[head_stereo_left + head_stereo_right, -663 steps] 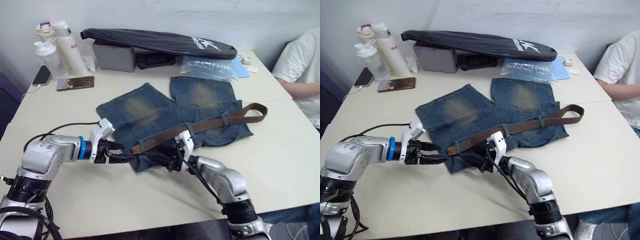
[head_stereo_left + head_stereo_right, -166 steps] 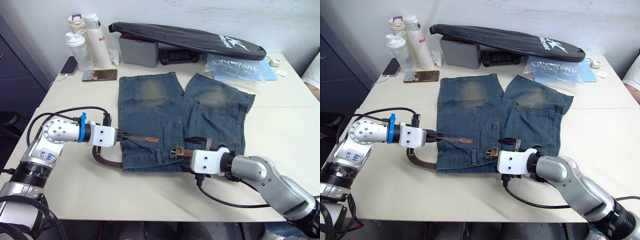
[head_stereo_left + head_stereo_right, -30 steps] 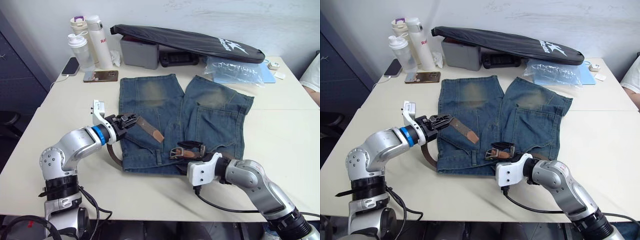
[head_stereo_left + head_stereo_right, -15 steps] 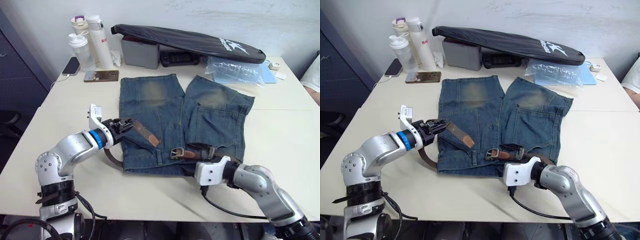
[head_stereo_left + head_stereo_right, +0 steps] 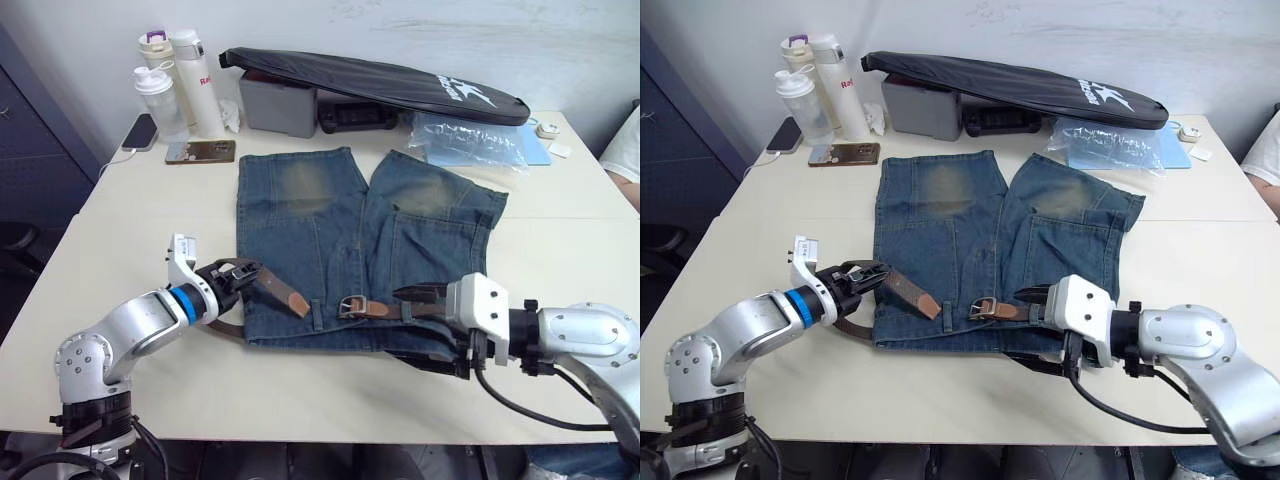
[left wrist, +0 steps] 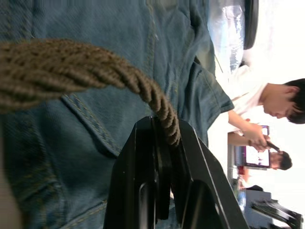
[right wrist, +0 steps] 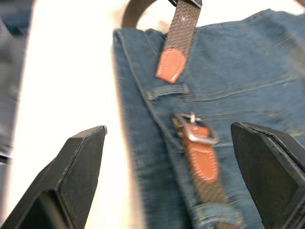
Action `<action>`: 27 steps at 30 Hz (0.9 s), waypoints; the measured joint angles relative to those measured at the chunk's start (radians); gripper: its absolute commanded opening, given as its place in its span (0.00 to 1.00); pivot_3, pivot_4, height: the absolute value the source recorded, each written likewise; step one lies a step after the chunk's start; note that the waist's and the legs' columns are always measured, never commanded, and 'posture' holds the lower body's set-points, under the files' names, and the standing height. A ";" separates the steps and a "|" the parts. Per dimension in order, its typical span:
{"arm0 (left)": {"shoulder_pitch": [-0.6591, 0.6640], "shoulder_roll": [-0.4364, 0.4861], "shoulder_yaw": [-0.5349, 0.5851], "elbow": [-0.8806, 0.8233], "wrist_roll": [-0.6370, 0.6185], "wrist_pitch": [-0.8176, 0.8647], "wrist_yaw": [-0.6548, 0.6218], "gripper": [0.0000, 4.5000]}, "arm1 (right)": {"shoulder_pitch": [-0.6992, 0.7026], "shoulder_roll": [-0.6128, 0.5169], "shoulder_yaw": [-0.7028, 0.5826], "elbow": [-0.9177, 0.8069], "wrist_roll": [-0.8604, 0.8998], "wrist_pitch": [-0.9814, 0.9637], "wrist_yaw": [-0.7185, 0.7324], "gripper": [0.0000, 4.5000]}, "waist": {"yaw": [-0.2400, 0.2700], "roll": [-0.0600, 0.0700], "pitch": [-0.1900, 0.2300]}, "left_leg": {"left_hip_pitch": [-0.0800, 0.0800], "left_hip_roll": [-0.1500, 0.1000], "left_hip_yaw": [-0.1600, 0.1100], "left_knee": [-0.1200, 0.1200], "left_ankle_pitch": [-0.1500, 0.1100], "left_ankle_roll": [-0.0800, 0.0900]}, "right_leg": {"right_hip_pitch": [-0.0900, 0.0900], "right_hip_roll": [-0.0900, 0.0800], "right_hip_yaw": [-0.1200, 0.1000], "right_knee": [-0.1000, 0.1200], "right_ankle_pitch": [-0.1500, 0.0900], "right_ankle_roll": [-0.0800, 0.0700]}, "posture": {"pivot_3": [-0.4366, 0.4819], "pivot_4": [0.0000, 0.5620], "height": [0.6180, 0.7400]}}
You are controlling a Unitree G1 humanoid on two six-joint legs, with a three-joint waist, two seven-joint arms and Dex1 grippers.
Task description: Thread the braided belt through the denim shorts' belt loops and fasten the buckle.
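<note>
While left gripper pinches braided belt, right gripper gapes.

The denim shorts lie mid-frame on the bench, waistband toward the lower edge. The braided belt crosses the waistband, its buckle at centre. Bottles stand upper left; a long bag lies along the top.

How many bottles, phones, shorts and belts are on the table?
Bottles: 3
Phones: 2
Denim shorts: 1
Braided belt: 1
Total: 7
</note>
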 measured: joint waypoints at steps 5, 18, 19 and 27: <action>0.076 -0.013 -0.016 -0.048 0.000 -0.039 -0.018 0.00 | -0.044 -0.010 0.006 -0.005 0.061 0.099 -0.028 0.98 | 0.001 0.001 0.000 | -0.003 0.000 -0.001 0.000 -0.001 0.001 | -0.002 -0.002 -0.001 -0.002 -0.001 -0.001 | 0.48 0.27 1.00; 0.192 -0.024 -0.100 -0.152 0.001 -0.227 0.006 0.00 | -0.124 -0.038 0.048 0.027 0.041 0.099 -0.031 0.98 | 0.004 0.003 0.000 | -0.006 -0.001 -0.002 0.000 -0.001 0.002 | -0.001 -0.002 -0.001 -0.006 -0.001 -0.001 | 0.48 0.27 1.00; 0.192 -0.024 -0.112 -0.158 0.002 -0.236 0.006 0.00 | -0.125 -0.038 0.049 0.027 0.040 0.099 -0.030 0.98 | 0.005 0.003 0.000 | -0.006 -0.002 -0.002 0.000 -0.001 0.002 | -0.001 -0.002 -0.001 -0.006 -0.001 -0.001 | 0.48 0.27 1.00; 0.199 -0.059 -0.192 -0.214 0.140 -0.307 -0.028 0.00 | -0.155 -0.042 0.049 0.027 0.039 0.117 -0.044 0.98 | 0.004 0.004 0.000 | -0.006 -0.002 -0.002 0.001 -0.001 0.002 | -0.001 -0.002 -0.001 -0.006 -0.001 -0.001 | 0.48 0.27 1.00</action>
